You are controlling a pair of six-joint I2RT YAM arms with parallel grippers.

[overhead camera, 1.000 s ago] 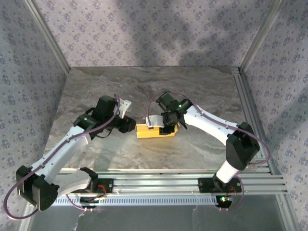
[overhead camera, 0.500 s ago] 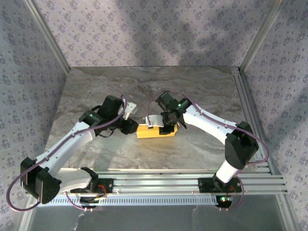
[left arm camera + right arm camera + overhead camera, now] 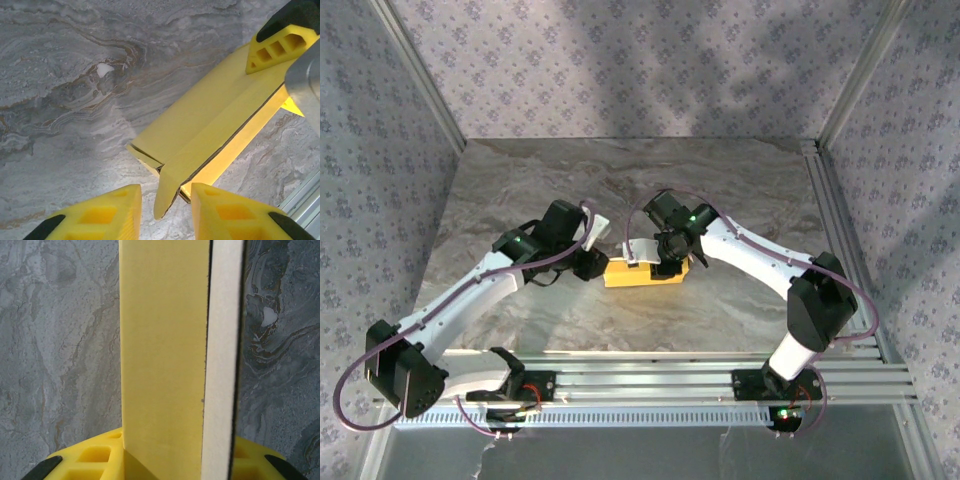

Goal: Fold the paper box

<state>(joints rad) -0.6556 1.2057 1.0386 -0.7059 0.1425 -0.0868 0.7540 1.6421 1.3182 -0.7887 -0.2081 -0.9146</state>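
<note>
While the right gripper (image 3: 170, 462) holds the box (image 3: 200, 125), the left gripper (image 3: 165, 206), jaws narrow around the 9 o'clock flap (image 3: 167, 187), should pinch softly.

The box (image 3: 642, 271) is yellow on one face and cream on the other. The table (image 3: 740, 190) is grey marble with brownish veins. The walls (image 3: 620, 60) carry a lilac floral print. The arms (image 3: 470, 300) are white with black joints. The fingers (image 3: 107, 215) are yellow and black. The rails (image 3: 660, 375) are silver.
</note>
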